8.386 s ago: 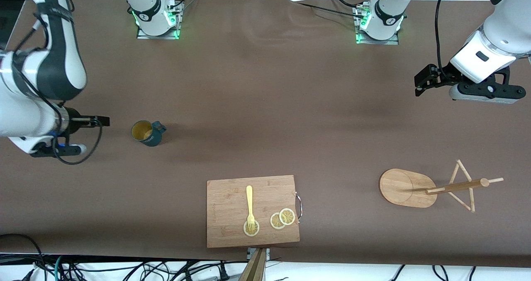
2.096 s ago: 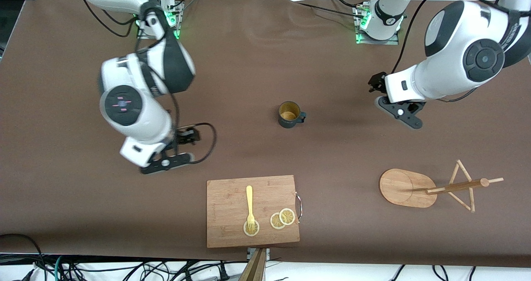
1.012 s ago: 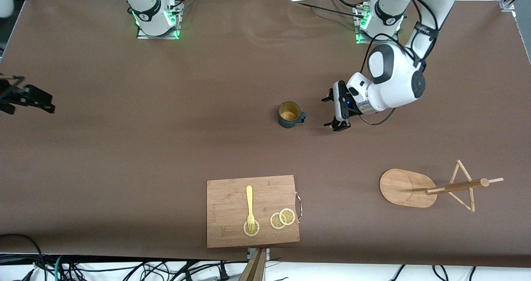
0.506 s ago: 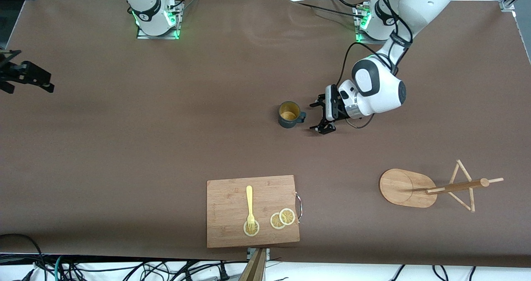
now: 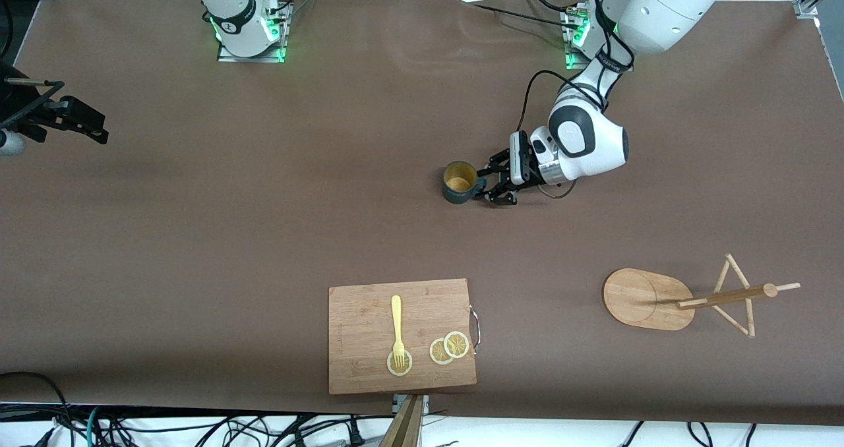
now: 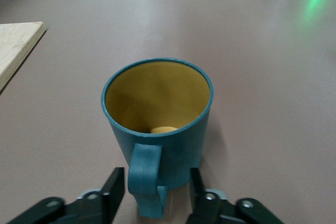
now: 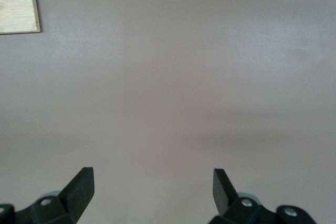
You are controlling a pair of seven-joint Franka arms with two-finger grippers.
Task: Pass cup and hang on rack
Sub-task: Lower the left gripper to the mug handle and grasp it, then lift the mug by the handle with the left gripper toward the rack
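The dark teal cup with its ochre inside stands upright mid-table, its handle toward the left arm's end. My left gripper is low at the table, open, one finger on each side of the handle. In the left wrist view the cup fills the middle, and the fingers flank the handle with small gaps. The bamboo rack stands near the left arm's end, nearer the camera. My right gripper waits open and empty over the right arm's end of the table; it shows open in its wrist view.
A wooden cutting board lies near the table's front edge, bearing a yellow fork and lemon slices. Its corner shows in the left wrist view and the right wrist view. Brown tabletop surrounds the cup.
The left gripper has moved in toward the cup until its open fingers straddle the handle. The cup has moved to mid-table. The right gripper has shifted slightly at its end of the table.
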